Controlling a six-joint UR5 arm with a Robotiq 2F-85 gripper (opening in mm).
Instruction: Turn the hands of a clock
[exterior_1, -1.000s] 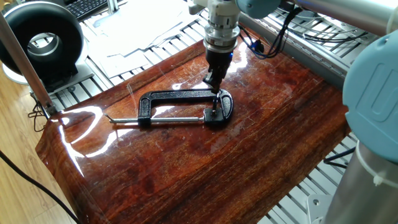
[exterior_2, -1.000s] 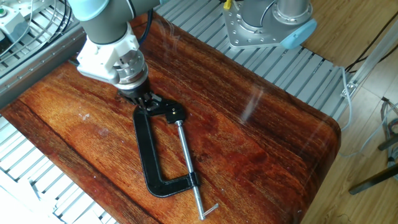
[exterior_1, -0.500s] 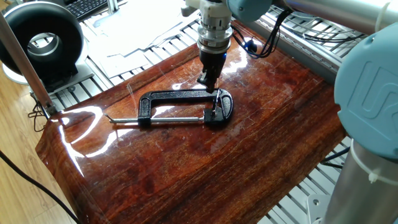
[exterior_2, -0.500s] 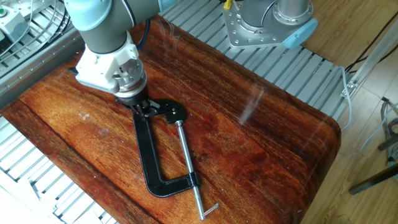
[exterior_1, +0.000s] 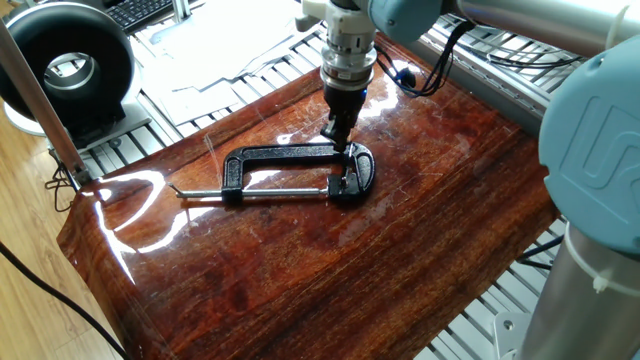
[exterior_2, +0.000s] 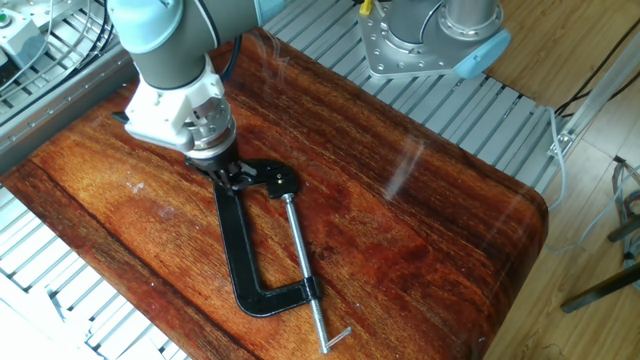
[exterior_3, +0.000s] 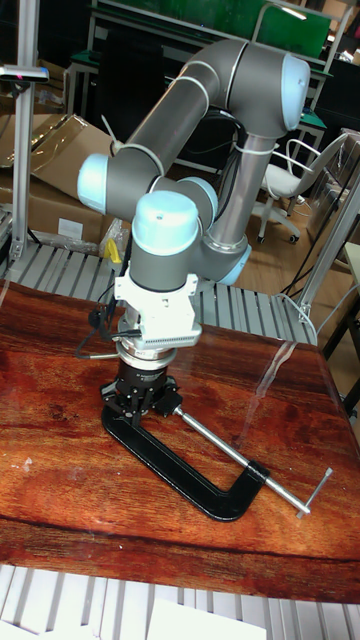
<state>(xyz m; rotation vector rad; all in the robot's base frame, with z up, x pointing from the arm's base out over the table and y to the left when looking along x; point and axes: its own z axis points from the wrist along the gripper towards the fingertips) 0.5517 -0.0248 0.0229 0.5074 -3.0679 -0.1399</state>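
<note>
A black C-clamp (exterior_1: 285, 154) (exterior_2: 236, 252) (exterior_3: 190, 471) lies flat on the glossy wooden table. Its steel screw rod (exterior_2: 300, 262) runs along the open side. My gripper (exterior_1: 337, 133) (exterior_2: 229, 171) (exterior_3: 140, 402) points straight down over the clamp's rounded jaw end (exterior_1: 360, 170) (exterior_2: 281, 180). The fingers are drawn together into a narrow tip. A thin dark pin (exterior_1: 344, 166) shows just below that tip in one fixed view. The gripper body hides it in the other views. I cannot tell whether the fingertips touch the pin.
A round black ring-shaped device (exterior_1: 65, 68) with a white centre stands off the table's far left corner, beside papers (exterior_1: 220, 45) and a keyboard. Slotted aluminium rails (exterior_2: 470, 110) surround the wooden top. The arm's base (exterior_2: 440, 40) sits beyond the table's edge.
The gripper sank a little toward the jaw end and shifted left, then drifted slightly back right. The clamp has not moved.
</note>
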